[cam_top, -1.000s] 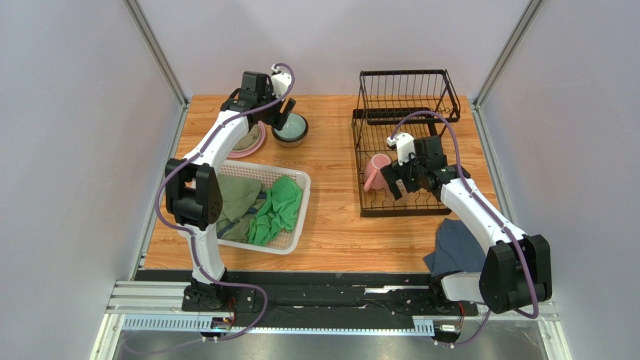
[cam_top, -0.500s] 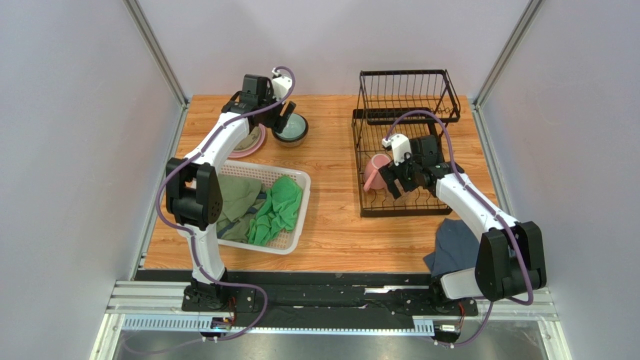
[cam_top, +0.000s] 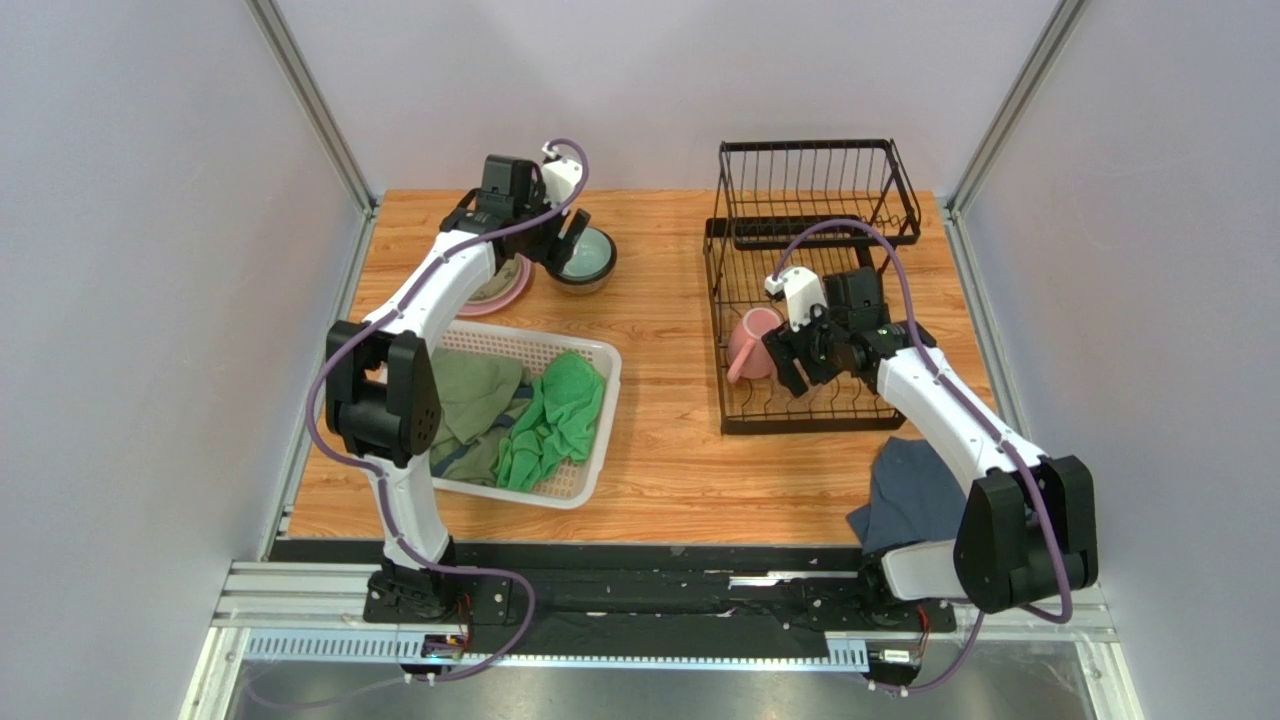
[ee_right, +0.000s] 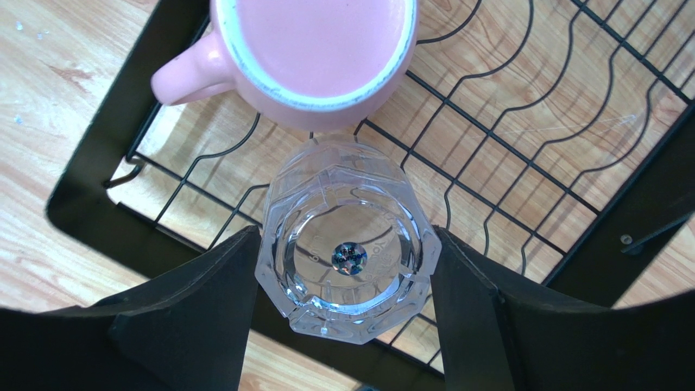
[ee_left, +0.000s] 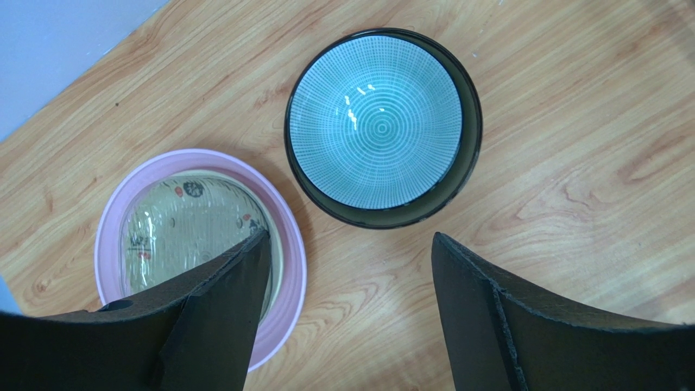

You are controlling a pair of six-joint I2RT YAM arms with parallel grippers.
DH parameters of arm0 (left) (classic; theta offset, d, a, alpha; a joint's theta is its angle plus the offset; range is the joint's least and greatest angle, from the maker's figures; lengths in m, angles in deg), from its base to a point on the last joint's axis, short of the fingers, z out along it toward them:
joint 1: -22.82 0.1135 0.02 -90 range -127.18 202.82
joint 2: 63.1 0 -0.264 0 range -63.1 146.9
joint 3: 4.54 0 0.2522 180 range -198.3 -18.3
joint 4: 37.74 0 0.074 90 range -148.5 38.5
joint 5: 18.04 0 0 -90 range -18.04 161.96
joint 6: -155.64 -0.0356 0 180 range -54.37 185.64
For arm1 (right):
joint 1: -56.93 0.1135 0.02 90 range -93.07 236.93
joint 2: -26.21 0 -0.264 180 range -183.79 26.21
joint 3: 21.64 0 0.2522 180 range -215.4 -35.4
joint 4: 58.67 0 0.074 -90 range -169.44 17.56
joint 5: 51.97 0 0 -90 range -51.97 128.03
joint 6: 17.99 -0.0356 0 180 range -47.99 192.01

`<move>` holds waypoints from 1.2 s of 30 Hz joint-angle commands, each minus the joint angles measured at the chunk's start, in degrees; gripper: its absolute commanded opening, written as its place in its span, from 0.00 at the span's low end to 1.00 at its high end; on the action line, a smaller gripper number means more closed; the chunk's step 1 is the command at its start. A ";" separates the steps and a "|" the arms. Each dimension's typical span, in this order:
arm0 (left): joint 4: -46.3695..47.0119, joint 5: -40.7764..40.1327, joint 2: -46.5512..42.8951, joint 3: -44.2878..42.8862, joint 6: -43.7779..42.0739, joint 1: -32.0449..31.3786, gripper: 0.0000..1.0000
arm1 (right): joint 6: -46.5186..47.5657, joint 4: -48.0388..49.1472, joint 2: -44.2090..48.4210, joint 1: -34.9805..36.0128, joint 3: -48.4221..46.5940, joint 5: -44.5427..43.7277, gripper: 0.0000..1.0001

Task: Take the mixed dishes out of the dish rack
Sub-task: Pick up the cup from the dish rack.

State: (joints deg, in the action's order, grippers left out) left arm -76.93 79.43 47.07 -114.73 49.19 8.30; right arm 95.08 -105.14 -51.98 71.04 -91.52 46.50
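Note:
The black wire dish rack stands at the right of the table. On its lower tray a pink mug stands upside down, touching a clear glass cup. My right gripper straddles the glass, with both pads against its sides. In the top view this right gripper sits beside the pink mug and hides the glass. At the far left, my left gripper hangs open. Below it are a teal bowl and a pink plate with a patterned smaller plate on it.
A white mesh basket with green cloths lies at the near left. A dark blue cloth lies near the right arm's base. The rack's raised upper shelf stands at the back, and grey walls close in both sides.
My right gripper's jaws have narrowed from wide open onto the glass cup, and the wrist edged slightly farther into the rack. The left gripper has barely shifted.

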 commanded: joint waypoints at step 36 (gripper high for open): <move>42.47 28.49 -41.52 42.36 2.38 -16.94 0.74 | -15.42 -7.37 5.69 -1.36 -25.97 58.13 0.06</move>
State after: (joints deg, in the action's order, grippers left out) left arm -42.09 109.22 8.80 -73.83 48.58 -7.07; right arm 84.53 -115.44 -44.50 70.77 -112.70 92.68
